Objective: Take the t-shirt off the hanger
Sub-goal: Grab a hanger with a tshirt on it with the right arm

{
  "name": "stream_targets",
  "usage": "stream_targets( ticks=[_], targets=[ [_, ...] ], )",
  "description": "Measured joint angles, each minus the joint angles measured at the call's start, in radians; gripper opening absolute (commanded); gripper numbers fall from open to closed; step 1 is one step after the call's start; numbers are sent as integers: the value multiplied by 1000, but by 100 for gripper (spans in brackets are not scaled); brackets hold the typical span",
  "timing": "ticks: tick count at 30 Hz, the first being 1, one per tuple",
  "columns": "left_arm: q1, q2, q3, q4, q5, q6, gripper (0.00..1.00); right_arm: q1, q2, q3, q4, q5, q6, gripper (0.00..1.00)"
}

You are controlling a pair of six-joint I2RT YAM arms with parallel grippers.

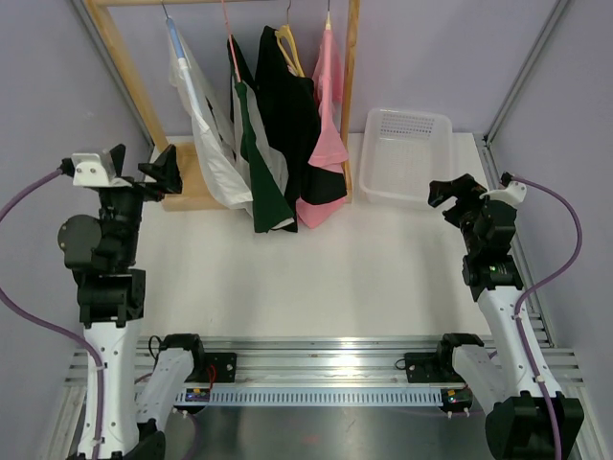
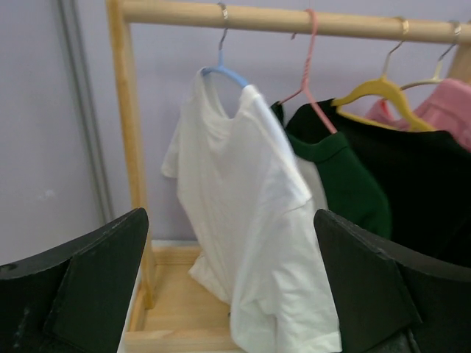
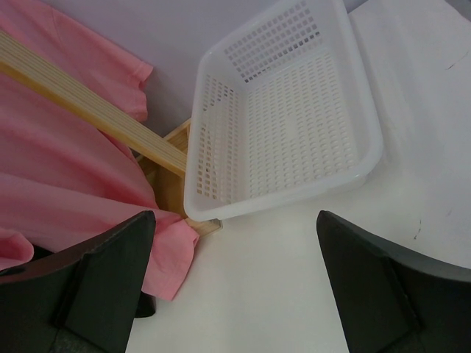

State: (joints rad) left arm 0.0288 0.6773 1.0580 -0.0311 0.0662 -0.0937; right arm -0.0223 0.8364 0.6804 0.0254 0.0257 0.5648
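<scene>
Zero progress: I judge the task not begun; every garment hangs on its hanger and neither arm touches cloth.
Task's thing: the white t-shirt [image 2: 250,220] on the blue hanger [image 2: 224,73] is my likely target, since my left wrist view faces it. It hangs at 11 o'clock of the surface [image 1: 316,268], leftmost on the wooden rack [image 2: 294,18].
Left to do: reach in, grip the shirt, work it off the hanger and carry it clear, probably to the basket [image 1: 407,196].
Left end effector [image 1: 142,165]: spread wide, holding nothing, at 9 o'clock, near the rack's left post but apart from the shirt.
Right end effector [image 1: 458,192]: spread wide, holding nothing, at 3 o'clock, just beside the basket.
Garments: four, counted left to right as white, green shirt [image 1: 259,163], black shirt [image 1: 297,115], pink shirt [image 1: 326,105].
Hangers: four, one per garment.
Racks: one.
Baskets: one, at 1 o'clock, nothing in it.
Arms: two.
</scene>
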Motion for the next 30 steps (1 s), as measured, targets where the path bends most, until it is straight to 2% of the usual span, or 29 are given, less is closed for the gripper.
stream_targets(
  ticks=[4,8,13,20,24,28,30],
  targets=[
    [-13,143,178,-27,85,-66,98,0,-1,0,-1,-20,0,100],
    [-92,307,343,-37,88,-90,99,0,-9,1,-13,-20,-1,99],
    [-254,487,477,-81,16,-61,99,0,-22,4,-22,-16,-1,100],
    [-420,699,695,-138,-127,-3,99,0,-25,11,-24,-2,-1,100],
    [-458,851,900,-184,-196,11,99,0,-33,13,-47,17,-1,100],
    [-463,1067,1217,-269,-285,36,99,0,-39,13,-63,26,-1,99],
    [-463,1126,1270,-289,-328,60,99,0,-40,13,-66,30,-1,100]
  ],
)
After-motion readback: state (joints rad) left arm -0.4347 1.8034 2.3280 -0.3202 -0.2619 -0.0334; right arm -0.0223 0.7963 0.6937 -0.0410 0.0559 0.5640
